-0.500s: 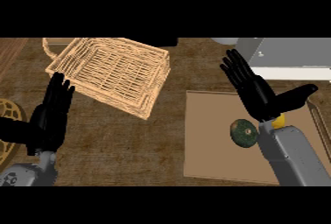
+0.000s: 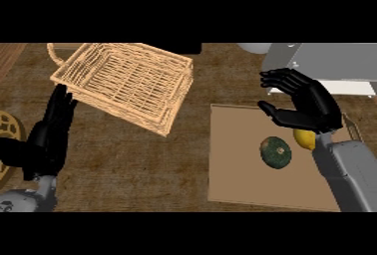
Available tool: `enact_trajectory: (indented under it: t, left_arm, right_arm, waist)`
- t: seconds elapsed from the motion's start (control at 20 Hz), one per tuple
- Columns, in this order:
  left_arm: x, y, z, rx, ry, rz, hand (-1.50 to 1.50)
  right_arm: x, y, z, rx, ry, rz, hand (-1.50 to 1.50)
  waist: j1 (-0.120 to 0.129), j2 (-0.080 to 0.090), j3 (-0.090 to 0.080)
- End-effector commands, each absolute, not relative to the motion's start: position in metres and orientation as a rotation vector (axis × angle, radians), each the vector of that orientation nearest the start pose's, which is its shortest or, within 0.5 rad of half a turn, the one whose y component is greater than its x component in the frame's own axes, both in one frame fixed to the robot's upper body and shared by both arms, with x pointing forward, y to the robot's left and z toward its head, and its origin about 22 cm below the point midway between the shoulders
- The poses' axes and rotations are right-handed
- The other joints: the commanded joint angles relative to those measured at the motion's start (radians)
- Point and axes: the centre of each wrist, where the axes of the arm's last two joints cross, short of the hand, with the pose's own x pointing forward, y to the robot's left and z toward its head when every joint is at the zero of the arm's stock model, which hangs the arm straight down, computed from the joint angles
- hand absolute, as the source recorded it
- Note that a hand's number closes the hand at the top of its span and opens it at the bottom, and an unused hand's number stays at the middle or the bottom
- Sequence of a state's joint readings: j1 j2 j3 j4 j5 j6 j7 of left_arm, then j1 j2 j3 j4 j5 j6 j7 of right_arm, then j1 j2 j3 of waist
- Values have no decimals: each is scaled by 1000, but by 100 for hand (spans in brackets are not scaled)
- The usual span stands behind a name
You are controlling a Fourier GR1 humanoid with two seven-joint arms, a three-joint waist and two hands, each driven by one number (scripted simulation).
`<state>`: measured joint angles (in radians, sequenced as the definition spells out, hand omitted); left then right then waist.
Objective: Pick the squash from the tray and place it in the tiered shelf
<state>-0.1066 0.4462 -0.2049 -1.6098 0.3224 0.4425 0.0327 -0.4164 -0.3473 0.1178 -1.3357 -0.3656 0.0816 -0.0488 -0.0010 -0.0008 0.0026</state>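
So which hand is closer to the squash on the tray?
Right. The right hand is just beyond the squash; the left hand rests far off at the left edge.

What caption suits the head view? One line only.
Right hand above the tray, near the squash; wicker shelf at left.

Kitchen, home-type. Evidence:
- Dark wood-grain counter [image 2: 147, 169] fills most of the view, seen from steeply above.
- Food out: round green squash [image 2: 275, 152] + yellow fruit [image 2: 303, 139], prob. a lemon, just beside it. Both lie on a flat tan tray [image 2: 243, 184] at right.
- Woven wicker shelf [image 2: 125, 82] at upper left, angled in view. Household storage, not industrial.
- Grey metal appliance [image 2: 324, 60] w/ a white part, top right corner; can't ID the type.
- Round gold woven item [image 2: 7, 132] cut off by the left edge, maybe a trivet, can't tell.
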Motion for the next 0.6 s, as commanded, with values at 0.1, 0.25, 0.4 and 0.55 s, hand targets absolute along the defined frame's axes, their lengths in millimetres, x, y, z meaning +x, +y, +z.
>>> enact_trajectory:
  t: [0.1, 0.25, 0.4, 0.55]
  left_arm:
    - [257, 265, 60, 233, -1611, 38, 0]
    - [251, 276, 43, 257, -1604, 61, 0]
    - [256, 287, 54, 264, -1602, 54, 0]
    - [255, 274, 50, 266, -1596, 52, 0]
  right_arm:
    - [328, -305, 86, 360, -1809, 261, -150]
    - [317, -320, 129, 369, -1793, 487, -150]
    - [305, -324, 143, 258, -1680, 782, -150]
    - [298, -320, 177, 166, -1589, 1001, -150]
  waist:
    - [0, 0, -2]
    - [-10, -3, -3]
    - [-18, -5, -5]
    - [-22, -8, -5]
